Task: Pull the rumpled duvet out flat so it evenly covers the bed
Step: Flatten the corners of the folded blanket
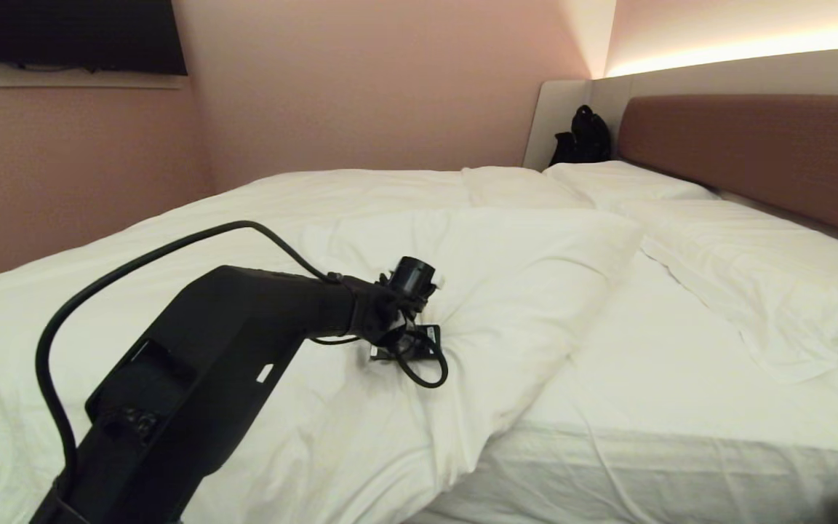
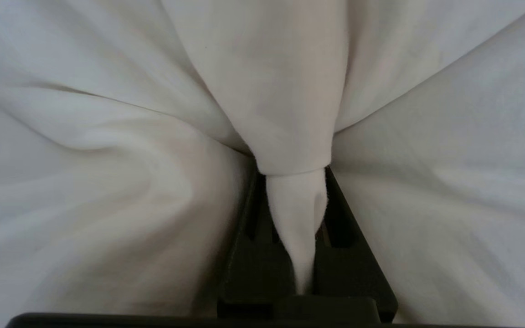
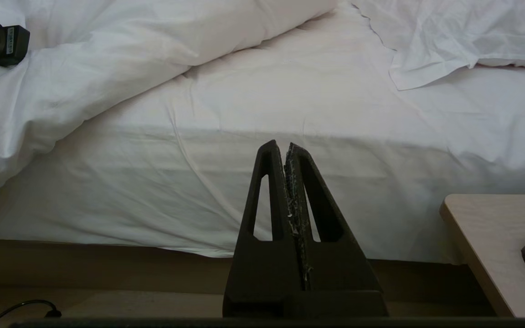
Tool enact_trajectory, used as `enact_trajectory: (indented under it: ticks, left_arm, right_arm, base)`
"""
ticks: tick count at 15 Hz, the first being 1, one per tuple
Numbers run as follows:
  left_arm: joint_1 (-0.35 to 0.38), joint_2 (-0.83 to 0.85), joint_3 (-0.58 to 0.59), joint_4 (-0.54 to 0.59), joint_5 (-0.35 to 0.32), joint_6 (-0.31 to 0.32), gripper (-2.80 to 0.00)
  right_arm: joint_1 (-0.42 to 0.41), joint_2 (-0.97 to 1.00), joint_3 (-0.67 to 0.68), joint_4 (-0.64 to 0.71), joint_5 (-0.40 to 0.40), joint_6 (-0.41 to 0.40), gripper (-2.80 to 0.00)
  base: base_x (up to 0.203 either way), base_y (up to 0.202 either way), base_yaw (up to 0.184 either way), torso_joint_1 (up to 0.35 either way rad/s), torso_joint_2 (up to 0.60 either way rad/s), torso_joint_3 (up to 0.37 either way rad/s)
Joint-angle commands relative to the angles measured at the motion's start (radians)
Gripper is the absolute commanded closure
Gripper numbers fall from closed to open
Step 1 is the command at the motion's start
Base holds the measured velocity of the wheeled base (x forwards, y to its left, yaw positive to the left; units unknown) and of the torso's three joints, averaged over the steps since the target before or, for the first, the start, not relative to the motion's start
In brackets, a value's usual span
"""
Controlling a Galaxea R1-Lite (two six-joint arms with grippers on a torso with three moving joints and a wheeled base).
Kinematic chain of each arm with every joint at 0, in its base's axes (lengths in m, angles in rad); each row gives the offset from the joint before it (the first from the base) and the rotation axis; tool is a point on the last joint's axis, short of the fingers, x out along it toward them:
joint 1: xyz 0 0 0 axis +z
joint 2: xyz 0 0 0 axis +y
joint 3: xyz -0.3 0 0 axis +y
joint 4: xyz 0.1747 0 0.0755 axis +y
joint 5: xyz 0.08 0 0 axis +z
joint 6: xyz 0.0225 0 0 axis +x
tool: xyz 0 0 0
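No legible text, brand, no. or sign anywhere. Only candidates: small white sticker on the black wrist housing [image 1: 430, 332] just behind the left hand [image 2: 296, 237], w/ dark marks too small to read; same kind of sticker on the black block [image 3: 11, 34] seen far off from the right hand [image 3: 285, 150], also unreadable. Small white patch on the arm's casing [image 1: 265, 372] is blank.

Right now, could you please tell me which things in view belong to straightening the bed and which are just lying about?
Belongs to the job:
- puffy white duvet
- white-sheeted bed
- left gripper, shut on a duvet fold

Lying about:
- white pillows
- black bag
- pale wooden bedside table
- right gripper, shut and empty
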Motion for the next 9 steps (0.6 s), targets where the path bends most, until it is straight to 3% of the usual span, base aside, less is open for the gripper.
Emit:
enact_trajectory:
  ticks: [1, 3, 9]
  left_arm:
    - [-0.014, -0.021, 0.002, 0.002, 0.002, -0.003, 0.00]
    - [-0.029, -0.035, 0.006, 0.003, 0.003, -0.008, 0.00]
    - [-0.175, -0.171, 0.028, 0.050, 0.000, -0.045, 0.00]
  right_arm:
    - [0.000, 0.000, 0.000, 0.000, 0.000, 0.000, 0.00]
    - [0.000, 0.000, 0.000, 0.000, 0.000, 0.001, 0.00]
    - [0.000, 0.000, 0.000, 0.000, 0.000, 0.001, 0.00]
  base:
    - [0.000, 0.000, 0.000, 0.000, 0.00, 0.000]
    - [0.000, 0.000, 0.000, 0.000, 0.00, 0.000]
    - [0.000, 0.000, 0.000, 0.000, 0.00, 0.000]
